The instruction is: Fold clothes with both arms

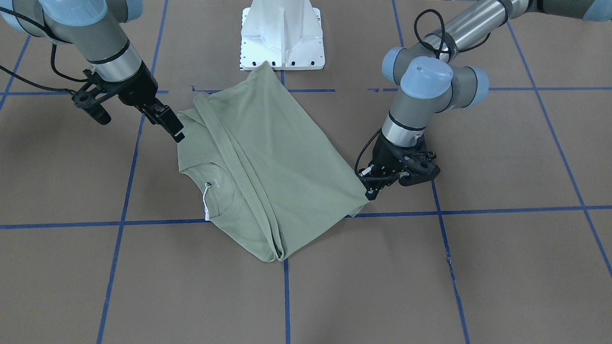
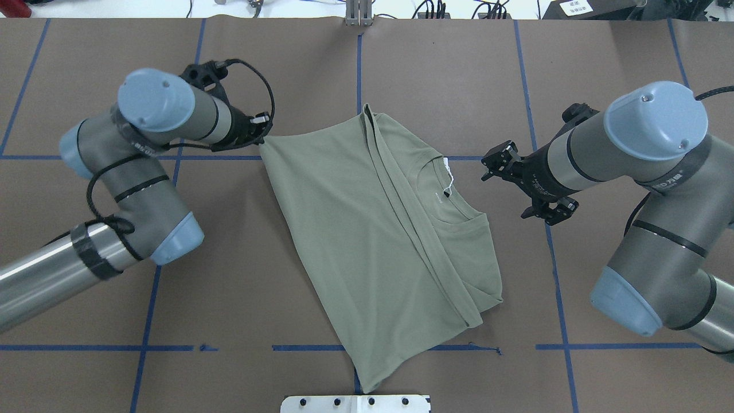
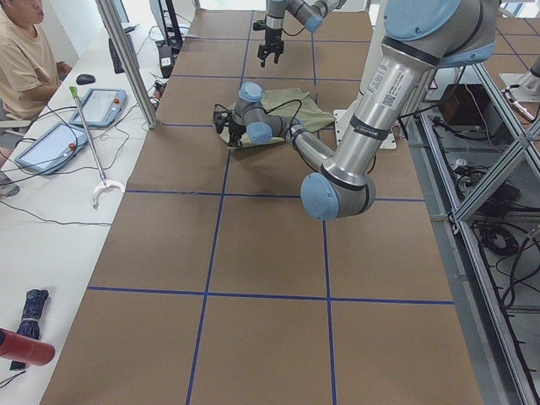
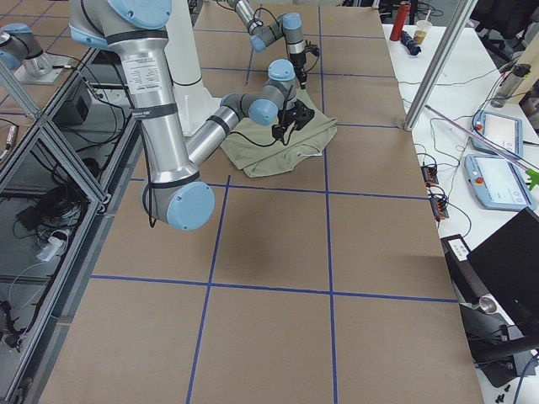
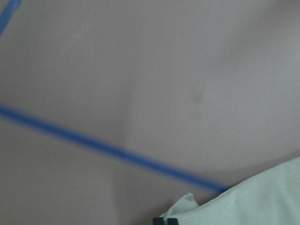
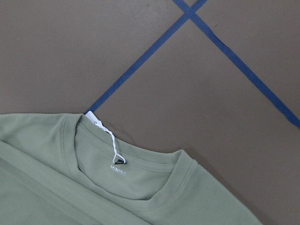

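The shirt (image 2: pixel 355 229) lies in the middle of the desk (image 2: pixel 229 298), one side folded over to make it smaller. The left end effector (image 2: pixel 261 136) pinches its far corner, likely for the next fold. The right end effector (image 2: pixel 488 165) is spread, holding nothing, near the neck.

The shirt (image 1: pixel 282 157) is plain pale sage-green, its ribbed neck (image 6: pixel 159 197) the same green, with small whitish lettering (image 6: pixel 118 169) and a white tag (image 1: pixel 206 212). My left arm (image 1: pixel 413 112) and right arm (image 1: pixel 114 59) are silver-grey with light-blue joint caps, my left pincer (image 1: pixel 369 192) and right pincer (image 1: pixel 178 136) black. The table (image 1: pixel 502 277) is brown, gridded with blue tape (image 1: pixel 502 209), and the pedestal (image 1: pixel 282 33) is white.
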